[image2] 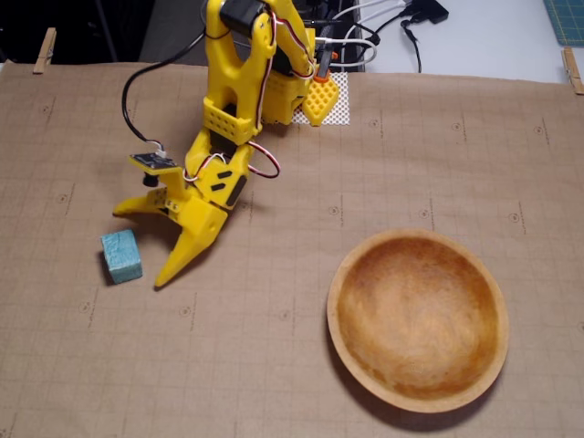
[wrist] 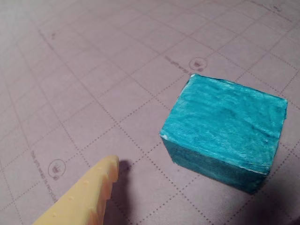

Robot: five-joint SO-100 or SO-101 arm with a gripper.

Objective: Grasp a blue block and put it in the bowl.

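Observation:
The blue block (image2: 121,255) lies on the brown grid mat at the left in the fixed view. It is small, teal and rough. My yellow gripper (image2: 139,247) is open and low over the mat. Its two fingertips stand on either side of the block's right part, one above it and one below right. I cannot tell whether they touch it. In the wrist view the block (wrist: 225,131) fills the right side and one yellow finger (wrist: 89,197) enters from the lower left, apart from it. The wooden bowl (image2: 417,315) stands empty at the lower right, far from the gripper.
The arm's yellow base (image2: 265,73) stands at the top centre beside a white mesh pad (image2: 336,100), with cables (image2: 383,23) behind it. Wooden clips (image2: 44,50) hold the mat's top edge. Open mat lies between the block and the bowl.

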